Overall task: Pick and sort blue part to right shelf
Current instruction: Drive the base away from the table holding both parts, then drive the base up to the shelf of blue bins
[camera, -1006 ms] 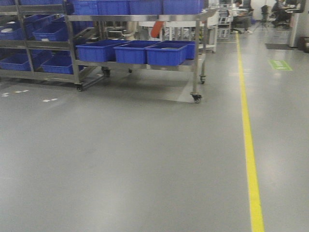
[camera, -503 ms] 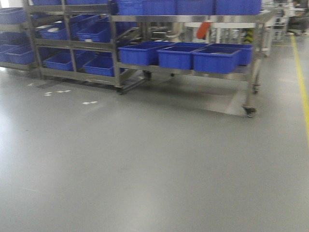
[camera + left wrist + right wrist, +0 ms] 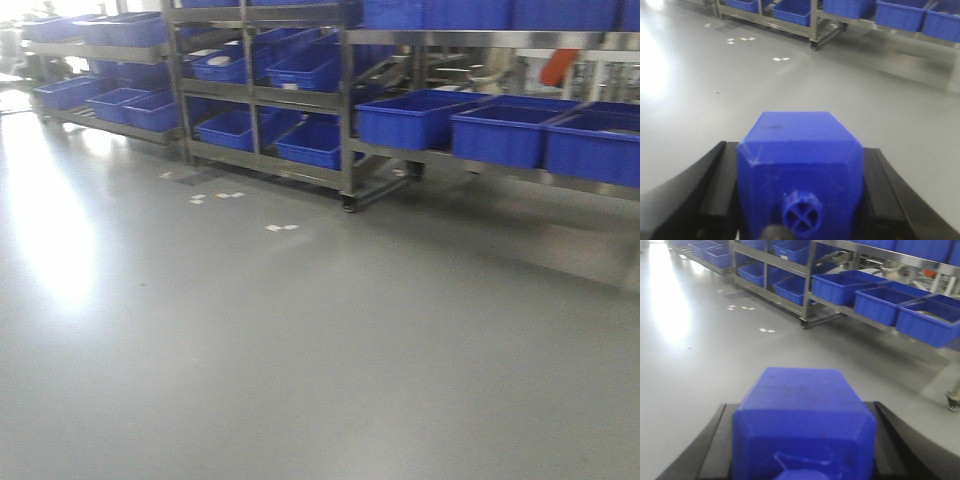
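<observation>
In the left wrist view, my left gripper (image 3: 799, 150) is shut on the blue part (image 3: 800, 155), a solid blue block with sloped shoulders whose short round knob (image 3: 801, 214) points at the camera. My right gripper (image 3: 801, 407) is shut on a similar blue block (image 3: 802, 415); its cap end is cut off by the frame's lower edge. The right shelf (image 3: 500, 160), a steel-framed rack with large deep blue bins (image 3: 505, 128), stands ahead at the right, and its bins (image 3: 880, 302) also show in the right wrist view. Neither gripper appears in the front view.
A second steel rack (image 3: 260, 95) with smaller blue bins on sloped shelves stands left of the right shelf, on casters (image 3: 348, 207). White marks (image 3: 280, 228) dot the grey floor. Strong glare (image 3: 55, 240) lies on the floor at the left.
The front view has swung left: the racks slid to the right in the frame, the yellow floor line left the view, and more of the left rack came in.
</observation>
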Motion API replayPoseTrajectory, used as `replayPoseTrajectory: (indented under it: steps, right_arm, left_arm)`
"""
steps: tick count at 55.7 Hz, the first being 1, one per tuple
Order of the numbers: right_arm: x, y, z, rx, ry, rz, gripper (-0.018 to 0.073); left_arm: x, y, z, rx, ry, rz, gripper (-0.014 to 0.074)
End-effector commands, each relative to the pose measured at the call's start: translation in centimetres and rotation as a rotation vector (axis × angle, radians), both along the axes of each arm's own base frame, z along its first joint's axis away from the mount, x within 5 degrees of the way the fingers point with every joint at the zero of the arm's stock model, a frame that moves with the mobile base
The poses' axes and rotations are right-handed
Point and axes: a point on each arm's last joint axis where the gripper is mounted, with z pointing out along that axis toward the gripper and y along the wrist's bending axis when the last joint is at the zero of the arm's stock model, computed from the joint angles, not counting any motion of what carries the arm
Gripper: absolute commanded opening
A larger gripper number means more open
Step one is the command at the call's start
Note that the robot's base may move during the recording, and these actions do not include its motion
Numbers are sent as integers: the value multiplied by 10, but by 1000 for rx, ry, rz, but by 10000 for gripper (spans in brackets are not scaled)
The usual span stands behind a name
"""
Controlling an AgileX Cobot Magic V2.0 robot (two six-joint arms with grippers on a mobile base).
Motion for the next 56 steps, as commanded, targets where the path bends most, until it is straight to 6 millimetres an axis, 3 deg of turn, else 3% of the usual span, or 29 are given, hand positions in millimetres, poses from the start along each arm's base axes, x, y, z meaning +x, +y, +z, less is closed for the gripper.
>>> replayPoseTrajectory:
  steps: [1, 56]
  right_arm:
    - [1, -1, 16, 8, -102, -13, 249]
    - [1, -1, 15, 8, -100, -12, 249]
  left_arm:
    - [1, -1, 17, -24, -105, -4, 321]
    - [1, -1, 17, -24, -105, -4, 321]
